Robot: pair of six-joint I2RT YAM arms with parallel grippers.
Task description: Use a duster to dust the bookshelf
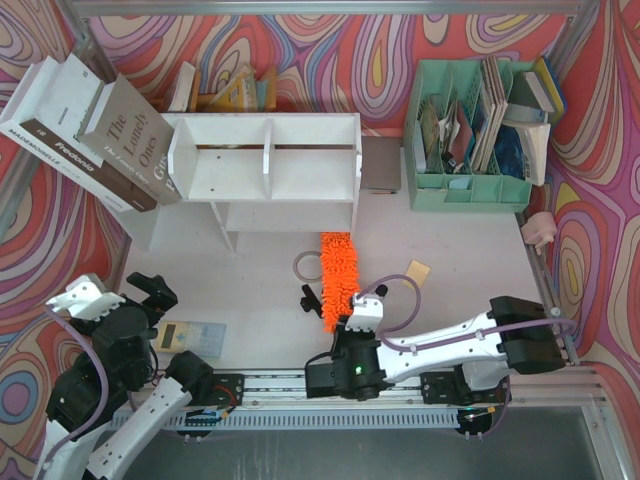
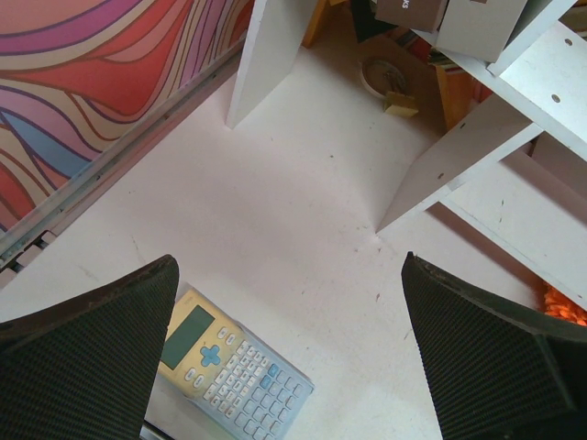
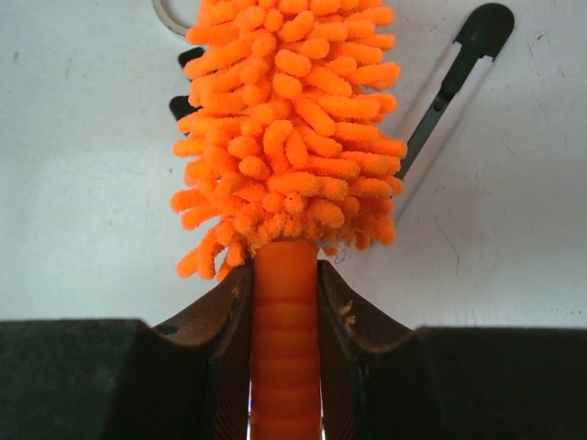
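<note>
Your R claw (image 3: 285, 275) is clamped tight on the thin orange handle of the fluffy bright-orange chenille duster (image 1: 337, 270). The head points away from the arms, tip just in front of the white wooden two-tier bookshelf (image 1: 265, 160) (can't tell if it touches). Duster sits over the white counter (image 1: 470, 260), front-centre. Your L claw (image 2: 289, 266) is spread wide w/ nothing in it, above a pale calculator (image 2: 234, 367), well apart from the duster.
</note>
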